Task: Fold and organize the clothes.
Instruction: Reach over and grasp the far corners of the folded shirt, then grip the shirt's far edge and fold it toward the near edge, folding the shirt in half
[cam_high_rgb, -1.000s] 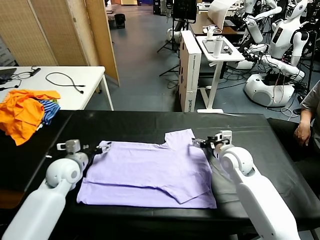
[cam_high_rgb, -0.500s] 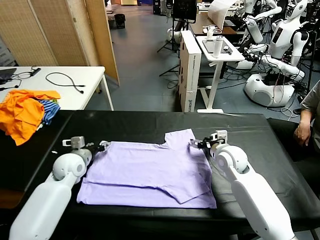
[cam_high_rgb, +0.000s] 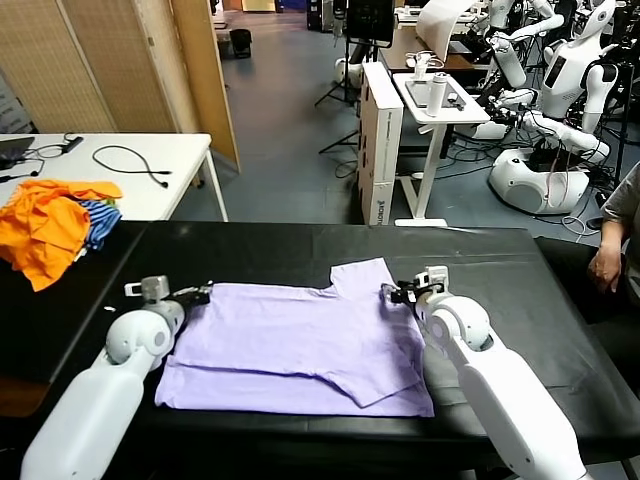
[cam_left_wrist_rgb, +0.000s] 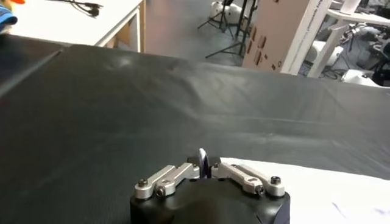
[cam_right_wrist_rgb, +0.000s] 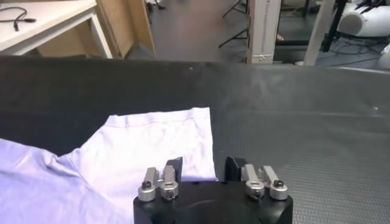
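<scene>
Grippers: two. Left gripper (cam_high_rgb: 203, 291) sits at the shirt's far left corner, about 9 o'clock from the shirt's middle; right gripper (cam_high_rgb: 393, 292) sits at the far right edge, about 2 o'clock.
Left gripper state: fingers pressed together, pinching a thin upright fold of lavender cloth (cam_left_wrist_rgb: 202, 164).
Right gripper state: fingers (cam_right_wrist_rgb: 173, 168) still apart, closing at the sleeve's side edge; the wrist view does not show plainly whether cloth is caught between them.
Shirts being folded: one, a pale lavender T-shirt (cam_high_rgb: 300, 340), lying flat on the black table (cam_high_rgb: 500, 260), near its front edge. One short sleeve (cam_high_rgb: 362, 273) points toward 12 o'clock; the lower part is folded over, with a diagonal crease.
Other clothes: one heap of orange and blue-striped cloth (cam_high_rgb: 50, 225) at 10 o'clock, well apart from the shirt.
White tables: two, one (cam_high_rgb: 180, 165) beyond the heap, with one black cable (cam_high_rgb: 130, 160) on it.
</scene>
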